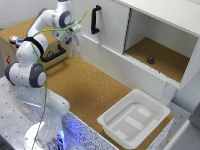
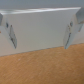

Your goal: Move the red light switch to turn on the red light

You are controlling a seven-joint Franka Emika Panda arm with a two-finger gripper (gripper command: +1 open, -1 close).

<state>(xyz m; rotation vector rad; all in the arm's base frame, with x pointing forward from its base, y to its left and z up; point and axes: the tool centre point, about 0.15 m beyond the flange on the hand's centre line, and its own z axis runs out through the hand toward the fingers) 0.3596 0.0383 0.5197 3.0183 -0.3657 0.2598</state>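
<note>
Approach step in hand. Jaws of gripper (image 2: pixel 42 35) seen spread apart, nothing held, facing white panel above tabletop (image 1: pixel 90 90). Red light switch (image 1: pixel 13 38) sits far left on wooden box (image 1: pixel 6 50). Next move judged: swing left, press switch.

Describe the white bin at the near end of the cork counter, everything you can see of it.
The white bin is a rectangular tub that looks like smooth plastic, with a broad flared rim and rounded corners. It sits upright and open-topped on the cork counter, at the end toward the exterior view's right, skewed to the counter's edge. Its floor shows shallow raised rectangular panels; it appears to hold nothing. Only the counter touches it, and the gripper is far off, near the white cabinet.
</note>
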